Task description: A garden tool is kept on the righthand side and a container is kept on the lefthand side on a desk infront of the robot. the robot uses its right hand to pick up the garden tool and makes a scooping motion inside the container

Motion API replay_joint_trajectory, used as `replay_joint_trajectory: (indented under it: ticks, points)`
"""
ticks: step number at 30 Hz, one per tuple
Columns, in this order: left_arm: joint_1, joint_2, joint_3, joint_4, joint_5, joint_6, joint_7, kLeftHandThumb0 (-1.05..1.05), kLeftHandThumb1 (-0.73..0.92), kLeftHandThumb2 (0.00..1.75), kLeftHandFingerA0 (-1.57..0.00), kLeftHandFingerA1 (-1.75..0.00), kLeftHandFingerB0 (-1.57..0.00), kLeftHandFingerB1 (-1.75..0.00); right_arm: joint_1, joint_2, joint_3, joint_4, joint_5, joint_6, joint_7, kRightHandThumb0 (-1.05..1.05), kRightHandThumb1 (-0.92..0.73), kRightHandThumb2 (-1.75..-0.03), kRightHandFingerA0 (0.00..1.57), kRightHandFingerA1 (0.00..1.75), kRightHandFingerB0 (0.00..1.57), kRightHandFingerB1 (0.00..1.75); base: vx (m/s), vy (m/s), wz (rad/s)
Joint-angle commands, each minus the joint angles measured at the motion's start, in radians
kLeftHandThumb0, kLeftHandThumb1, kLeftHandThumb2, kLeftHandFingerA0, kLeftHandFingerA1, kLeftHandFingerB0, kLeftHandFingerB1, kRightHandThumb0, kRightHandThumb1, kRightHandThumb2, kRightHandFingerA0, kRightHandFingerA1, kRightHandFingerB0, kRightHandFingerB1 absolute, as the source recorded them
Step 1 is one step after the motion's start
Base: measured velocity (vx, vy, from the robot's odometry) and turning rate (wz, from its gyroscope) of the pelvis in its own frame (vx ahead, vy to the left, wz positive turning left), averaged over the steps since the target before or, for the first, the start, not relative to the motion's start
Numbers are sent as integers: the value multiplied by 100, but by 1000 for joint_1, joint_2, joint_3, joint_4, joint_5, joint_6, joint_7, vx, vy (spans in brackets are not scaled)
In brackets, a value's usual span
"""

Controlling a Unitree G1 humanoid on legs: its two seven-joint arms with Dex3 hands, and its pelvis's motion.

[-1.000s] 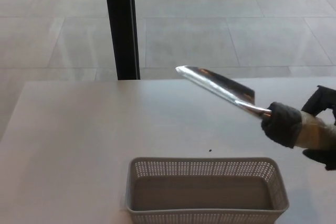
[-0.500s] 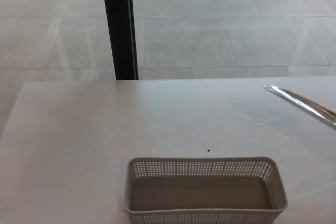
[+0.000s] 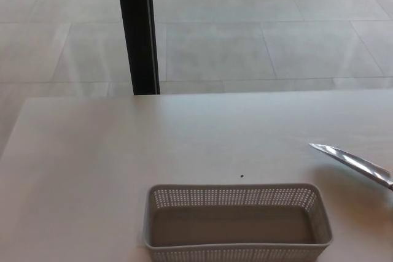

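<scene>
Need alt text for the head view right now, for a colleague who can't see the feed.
A shiny metal trowel blade juts in from the right edge above the pale desk, its handle and both robot hands out of frame. An empty grey perforated basket sits at the near edge; a black post stands behind.

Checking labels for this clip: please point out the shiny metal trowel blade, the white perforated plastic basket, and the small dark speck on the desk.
shiny metal trowel blade (image 3: 350,162), head view, mid-blade.
white perforated plastic basket (image 3: 236,197), head view, far wall.
small dark speck (image 3: 241,175), head view, its centre.

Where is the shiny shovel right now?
In the head view, the shovel's blade pokes in at the right edge, over the desk, just right of the white basket.
</scene>
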Motion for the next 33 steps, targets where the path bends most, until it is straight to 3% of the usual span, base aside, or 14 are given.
replay_joint_trajectory:
  ticks: [1, 5, 7, 9, 10, 12, 13, 25, 26, 27, 30, 31, 32, 33]
  points:
    - [4, 8, 3, 14, 2, -27, 0, -54, 64, 59, -55, -59, -56, -43, 12, 60, 32, -55, 47, 76, 25, -35, -63, -67, 90, 151, 71, 64, 0, 0, 0]
    - [-3, 7, 16, 27, -7, -17, 6, -53, 63, 59, -59, -57, -58, -42, 11, 67, 40, -95, 66, 107, 67, -36, -70, -68, 86, 141, 68, 59, 0, 0, 0]
    - [-7, 10, 15, 36, -3, -18, 4, -51, 63, 59, -57, -53, -55, -41, 19, 59, 23, -117, 119, 70, 115, -50, -73, -62, 76, 98, 54, 48, 0, 0, 0]
    - [-12, 11, 14, 40, 1, -18, 5, -52, 63, 59, -54, -52, -54, -41, 26, 57, 7, -136, 163, 65, 152, -55, -71, -62, 72, 118, 39, 41, 0, 0, 0]
    - [-12, 10, 13, 41, 3, -20, 5, -55, 64, 59, -53, -56, -57, -42, 31, 44, 15, -158, 168, 80, 207, -78, -78, -64, 28, 74, 7, 24, 0, 0, 0]
    - [-10, 10, 13, 40, 3, -25, 4, -55, 64, 59, -53, -56, -57, -42, 35, 22, 37, -184, 157, 108, 276, -78, -78, -64, 28, 74, 7, 24, 0, 0, 0]
    - [-9, 10, 9, 33, 6, -19, 12, -55, 64, 59, -54, -59, -57, -43, 46, -7, 63, -215, 131, 113, 317, -98, -86, -72, 0, 0, 0, 0, 0, 0, 0]
    - [-3, 10, 12, 33, 1, -18, 1, -52, 63, 59, -60, -59, -58, -42, 109, -128, 31, -356, 194, 170, 535, -105, -91, -70, 0, 0, 0, 0, 0, 0, 0]
    - [0, 10, 15, 30, -3, -20, -2, -52, 63, 59, -59, -58, -58, -42, 118, -139, 21, -365, 202, 167, 540, -104, -71, -115, 0, 31, 0, 0, 0, 0, 0]
    - [-1, 13, 12, 30, 0, -20, -3, -53, 64, 60, -61, -62, -59, -42, 127, -151, 6, -375, 212, 162, 539, -105, -91, -71, 0, 0, 0, 0, 0, 0, 0]
    - [-2, 14, 3, 28, 10, -15, 8, -54, 64, 60, -62, -60, -57, -42, 184, -190, -92, -444, 285, 154, 544, -105, -90, -69, 0, 0, 0, 0, 0, 0, 0]
    - [-9, 16, -3, 36, 17, -9, 15, -51, 64, 60, -63, -59, -56, -41, 209, -220, -123, -474, 297, 154, 560, -105, -73, -115, 0, 29, 0, 0, 0, 0, 0]
    - [-10, 17, -3, 36, 17, -9, 15, -51, 64, 60, -63, -59, -56, -41, 212, -219, -126, -480, 297, 156, 562, -105, -73, -115, 0, 29, 0, 0, 0, 0, 0]
    - [-15, 15, 2, 46, 13, -3, 18, -51, 64, 60, -64, -56, -57, -41, 269, -239, -233, -542, 354, 160, 557, -105, -91, -69, 0, 0, 0, 0, 0, 0, 0]
